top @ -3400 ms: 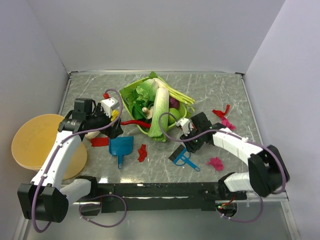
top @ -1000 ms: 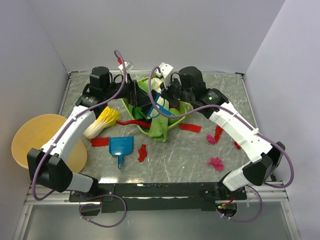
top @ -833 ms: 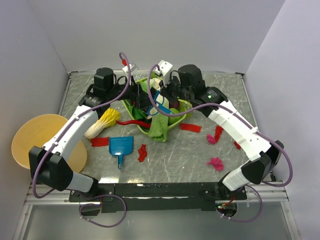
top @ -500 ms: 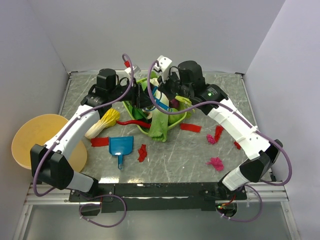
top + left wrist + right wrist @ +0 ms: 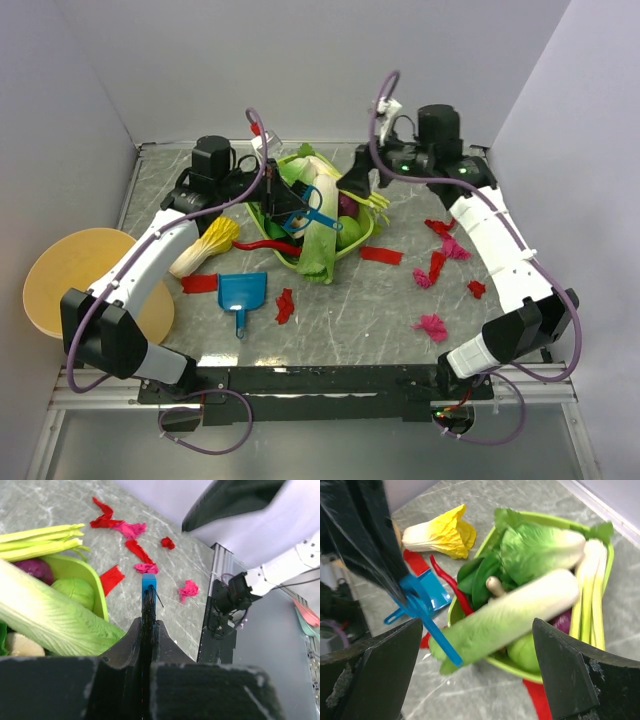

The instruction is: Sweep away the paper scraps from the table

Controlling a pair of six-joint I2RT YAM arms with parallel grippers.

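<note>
My left gripper (image 5: 285, 200) is shut on a small blue brush (image 5: 308, 206) and holds it above the green basket (image 5: 355, 238). In the left wrist view the jaws (image 5: 148, 630) pinch the dark bristles, and the brush's blue end (image 5: 149, 582) points out past them. My right gripper (image 5: 363, 182) is open and empty, back over the basket's far right side; its fingers (image 5: 380, 665) frame the brush handle (image 5: 432, 630). Red and pink paper scraps lie on the table: a red strip (image 5: 380, 255), a pink tuft (image 5: 432, 326), a cluster (image 5: 445, 240), others (image 5: 199, 283), (image 5: 284, 305).
A blue dustpan (image 5: 242, 293) lies near the front left. The basket holds lettuce, celery and other vegetables. A red chili (image 5: 265, 245) and a yellow cabbage (image 5: 205, 245) lie left of it. A round tan bucket (image 5: 75, 280) sits beyond the table's left edge.
The brush passed from my right gripper to my left. The left jaws shut on it, the right jaws opened, and the right arm pulled back to the right rear.
</note>
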